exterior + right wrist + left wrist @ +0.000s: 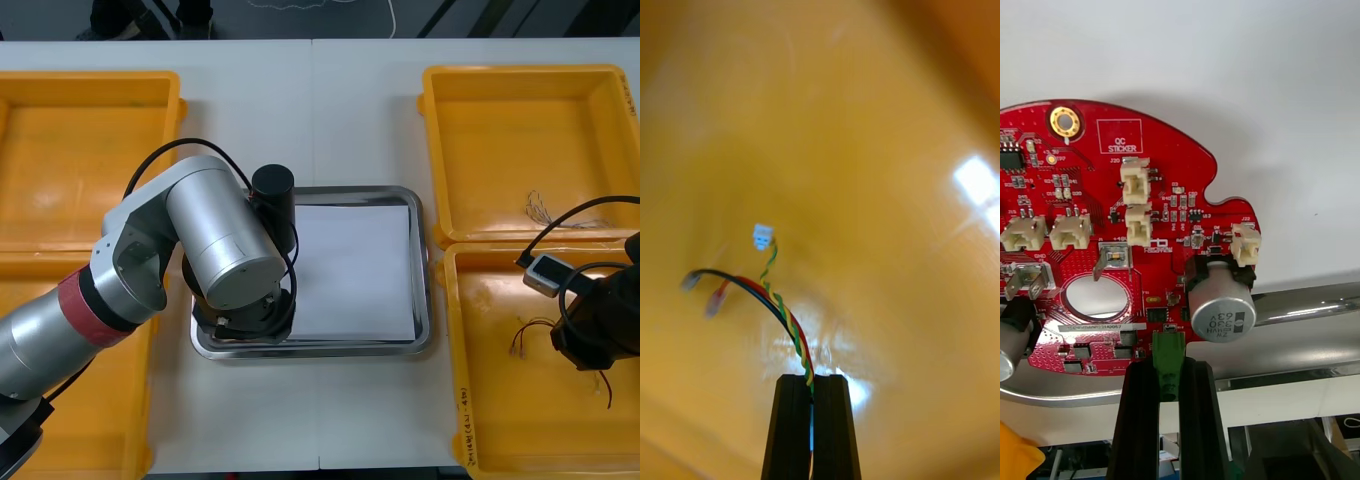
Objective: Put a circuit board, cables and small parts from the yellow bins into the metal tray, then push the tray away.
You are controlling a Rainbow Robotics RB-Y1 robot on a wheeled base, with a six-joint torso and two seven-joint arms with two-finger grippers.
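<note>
Red board (1097,247), cropped, in left tool (1169,371) over tray (1307,306); cable (787,316) in right tool (811,384).

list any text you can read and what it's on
"QC STICKER": red circuit board, held by the left gripper at the tray.
"GND": same board.
"J20", "J22": same board.
"330", "63V": silver can on the board.
Board's smallest labels, yellow bin rim: too small to read.
Cable in the right gripper: none.
</note>
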